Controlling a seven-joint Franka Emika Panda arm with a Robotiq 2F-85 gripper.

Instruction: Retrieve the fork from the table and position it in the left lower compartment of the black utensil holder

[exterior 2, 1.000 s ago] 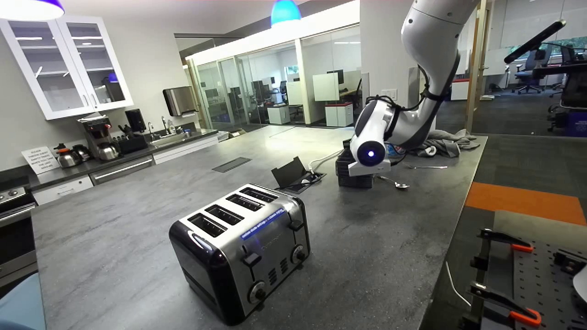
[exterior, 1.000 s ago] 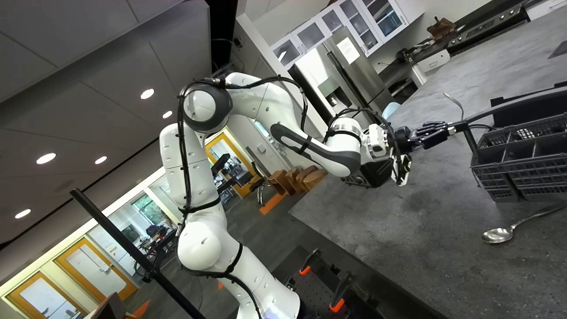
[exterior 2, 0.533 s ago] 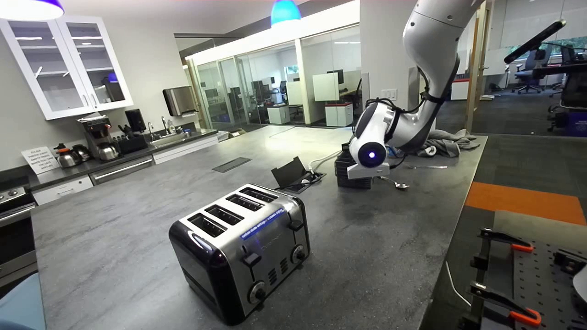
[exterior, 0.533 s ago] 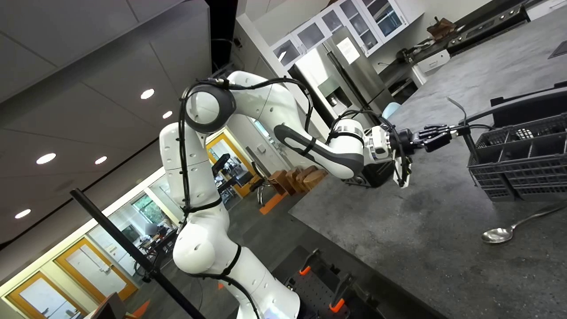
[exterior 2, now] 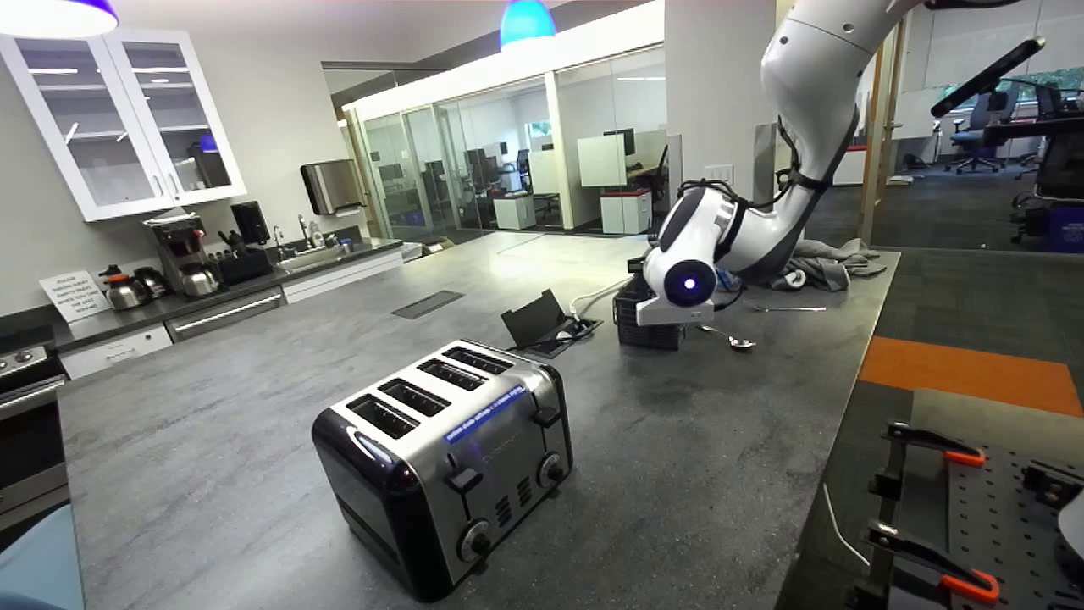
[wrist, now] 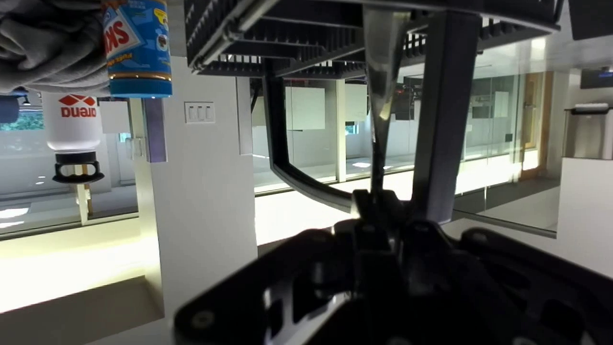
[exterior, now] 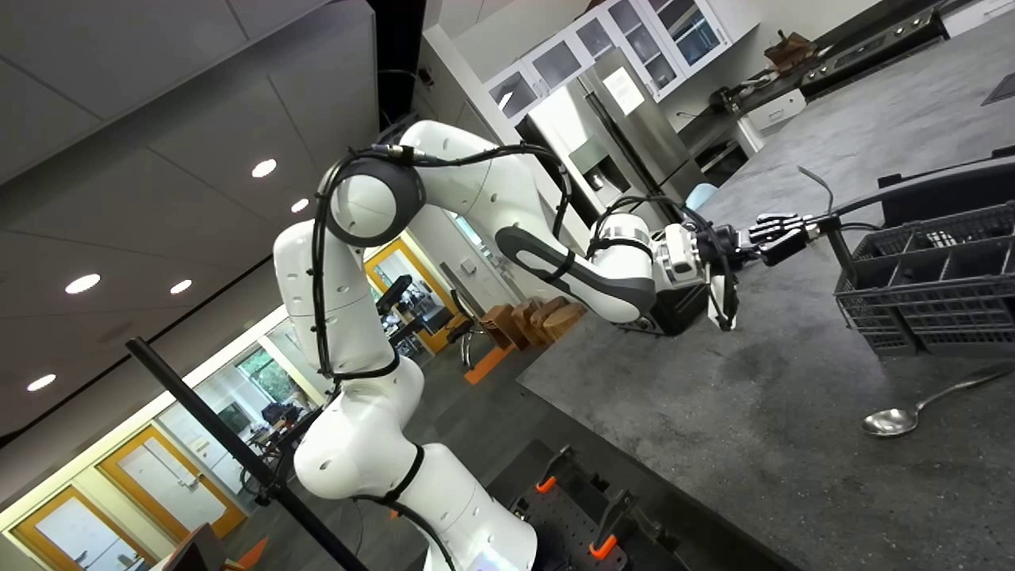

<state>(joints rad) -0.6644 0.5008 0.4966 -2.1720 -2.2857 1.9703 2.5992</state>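
The wrist view stands upside down. My gripper (exterior: pixel 821 228) is shut on a slim silver fork, and the fingertips (wrist: pixel 378 203) pinch it. The fork's thin curved upper end (exterior: pixel 817 184) sticks up above the fingers. Its wider lower end (wrist: pixel 383 52) points down toward the black utensil holder. The tines cannot be made out. The holder (exterior: pixel 928 313) is a slatted basket with compartments and an arched handle (wrist: pixel 445 96). It also shows in an exterior view (exterior 2: pixel 656 335). My fingertips are at a corner of this handle; whether they touch it I cannot tell. The dark table (exterior 2: pixel 644 457) lies beneath.
A silver spoon (exterior: pixel 892 422) lies in front of the holder. Another thin silver utensil (exterior 2: pixel 792 309) lies beyond, near the grey cloth (exterior 2: pixel 834 263). A toaster (exterior 2: pixel 440 457) and a raised outlet flap (exterior 2: pixel 542 322) stand on the table. A blue jar (wrist: pixel 139 52) is beside the holder.
The arm has shifted slightly and the fork is still held. The holder has moved a little along with the gripper, leftward in both exterior views. The spoon has not moved.
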